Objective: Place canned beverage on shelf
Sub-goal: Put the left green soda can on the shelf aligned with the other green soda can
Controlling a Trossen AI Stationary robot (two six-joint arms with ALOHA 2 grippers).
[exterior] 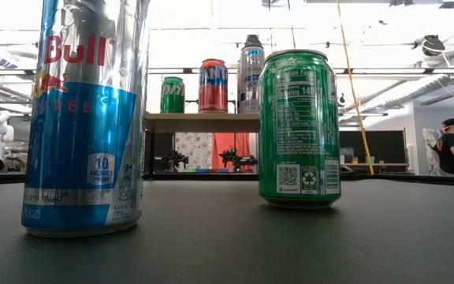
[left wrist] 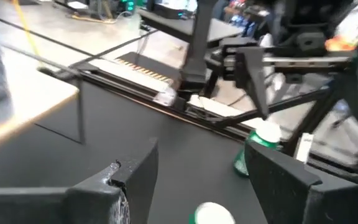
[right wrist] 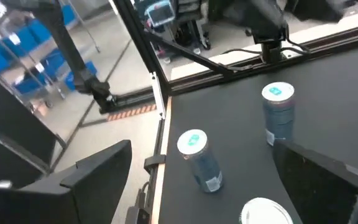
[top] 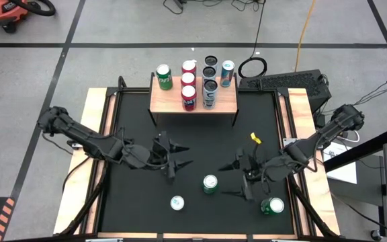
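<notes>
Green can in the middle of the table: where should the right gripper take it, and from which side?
Grip the green can around its round side wall, mid-height. It stands upright, clear of neighbours. The open right gripper is already beside it, so come in level from that side.

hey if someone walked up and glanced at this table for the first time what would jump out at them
Probably the shelf at the table's far edge, crowded with upright cans in green, red, dark and silver. Then three loose cans on the black table near its front edge, the green can standing closest to the middle. Both arms reach inward over the table, with the left end effector and right end effector open and empty.
</notes>
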